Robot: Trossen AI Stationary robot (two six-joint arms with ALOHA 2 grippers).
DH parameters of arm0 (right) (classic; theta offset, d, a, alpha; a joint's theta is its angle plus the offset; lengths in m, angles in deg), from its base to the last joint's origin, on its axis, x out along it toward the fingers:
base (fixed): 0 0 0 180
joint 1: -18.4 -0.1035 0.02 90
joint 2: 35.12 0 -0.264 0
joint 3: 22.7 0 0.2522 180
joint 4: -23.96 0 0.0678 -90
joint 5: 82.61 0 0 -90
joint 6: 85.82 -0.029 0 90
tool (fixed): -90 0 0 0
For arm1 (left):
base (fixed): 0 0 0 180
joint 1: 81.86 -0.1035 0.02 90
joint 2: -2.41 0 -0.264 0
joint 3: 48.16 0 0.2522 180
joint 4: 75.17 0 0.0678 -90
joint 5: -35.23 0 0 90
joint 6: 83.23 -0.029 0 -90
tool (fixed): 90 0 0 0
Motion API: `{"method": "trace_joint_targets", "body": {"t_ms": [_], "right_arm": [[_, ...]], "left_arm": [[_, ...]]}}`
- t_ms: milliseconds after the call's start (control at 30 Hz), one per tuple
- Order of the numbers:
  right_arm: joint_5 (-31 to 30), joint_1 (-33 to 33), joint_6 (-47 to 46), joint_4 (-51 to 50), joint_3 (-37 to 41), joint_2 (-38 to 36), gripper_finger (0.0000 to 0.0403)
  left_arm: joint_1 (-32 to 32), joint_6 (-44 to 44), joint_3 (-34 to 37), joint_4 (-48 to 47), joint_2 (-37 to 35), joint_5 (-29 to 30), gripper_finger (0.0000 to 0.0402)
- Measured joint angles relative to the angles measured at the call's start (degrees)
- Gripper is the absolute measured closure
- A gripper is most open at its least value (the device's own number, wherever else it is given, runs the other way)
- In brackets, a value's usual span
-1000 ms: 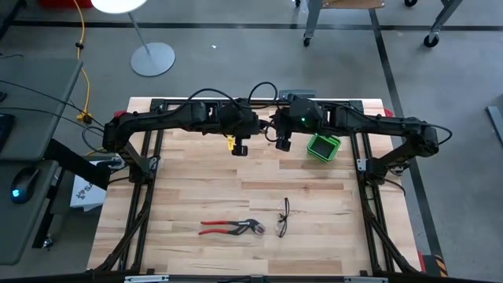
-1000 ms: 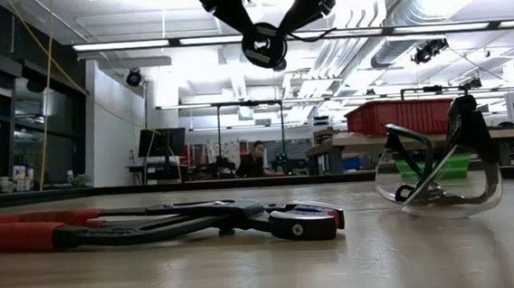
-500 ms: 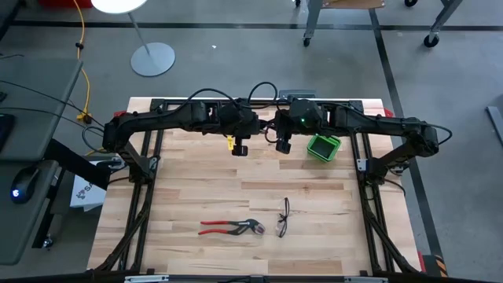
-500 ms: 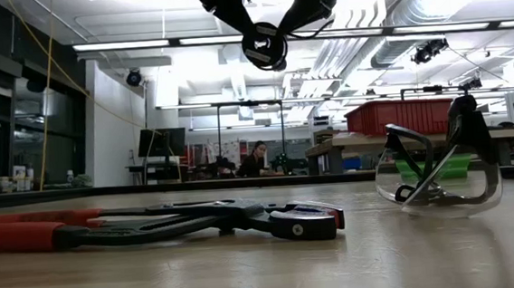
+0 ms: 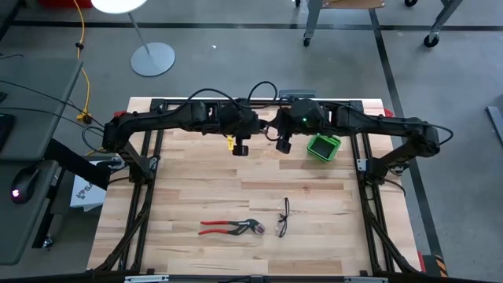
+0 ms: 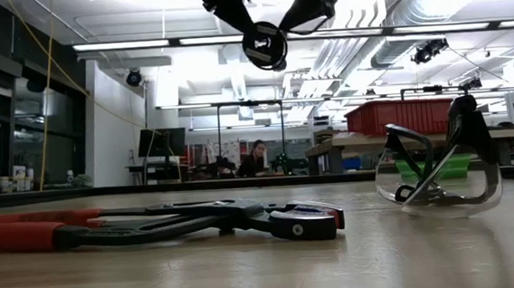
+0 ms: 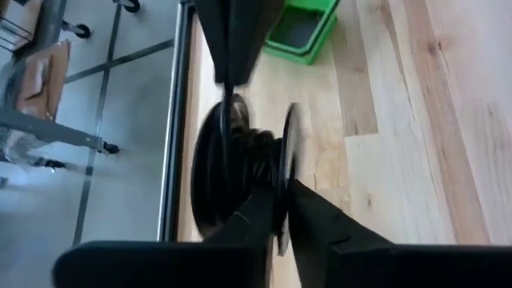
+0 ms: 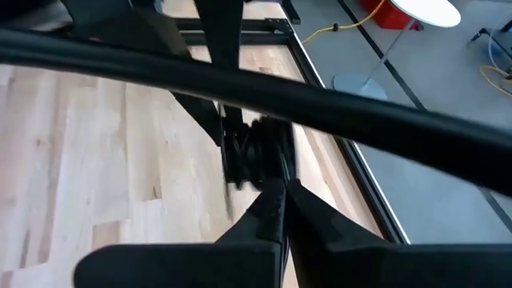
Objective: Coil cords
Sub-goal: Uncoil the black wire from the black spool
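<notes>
The cord reel (image 6: 264, 45) is held in the air between both grippers, well above the tabletop (image 5: 236, 189), beside the green bin (image 5: 323, 146).

Left gripper (image 7: 282, 196): pinching one of the reel's flanges. Right gripper (image 8: 282, 186): pressed together at the reel.

Judged light; rigid flanges, limp and slippery cord. Best taken by the flange or hub.

Count: 1 reel, 1 cord, 1 pliers (image 5: 232, 228), 1 safety glasses (image 5: 283, 218), 1 bin.
</notes>
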Motion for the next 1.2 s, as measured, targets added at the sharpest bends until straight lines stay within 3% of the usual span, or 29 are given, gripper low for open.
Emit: {"method": "trace_joint_targets", "body": {"t_ms": [233, 533, 733, 933, 1033, 1200], "right_arm": [[1.4, 0.0, -1.7, 0.0, 0.0, -2.2, 0.0403], [3.9, 0.0, -4.9, 2.3, 0.0, -7.3, 0.0403], [4.1, 0.0, -6.1, 1.8, -3.2, -10.9, 0.0403], [8.0, 0.1, -6.4, -15.7, -11.4, -11.7, 0.0403], [13.3, 0.7, -7.6, -25.8, -11.7, -10.7, 0.0403], [21.9, -0.5, -7.1, -27.8, -6.1, -7.0, 0.0386]], "left_arm": [[-0.1, 2.2, 0.0, -5.0, -0.3, 0.0, 0.0297], [-0.6, 15.5, 2.0, -12.6, -4.0, -1.6, 0.0242], [-0.8, 27.3, 17.7, 2.4, -10.2, -7.4, 0.0241], [2.0, 44.2, 34.6, 15.8, -13.5, -16.0, 0.0241], [3.8, 49.4, 38.2, 20.5, -13.6, -18.6, 0.0241], [6.1, 51.2, 40.2, 20.8, -13.4, -18.0, 0.0241]]}}
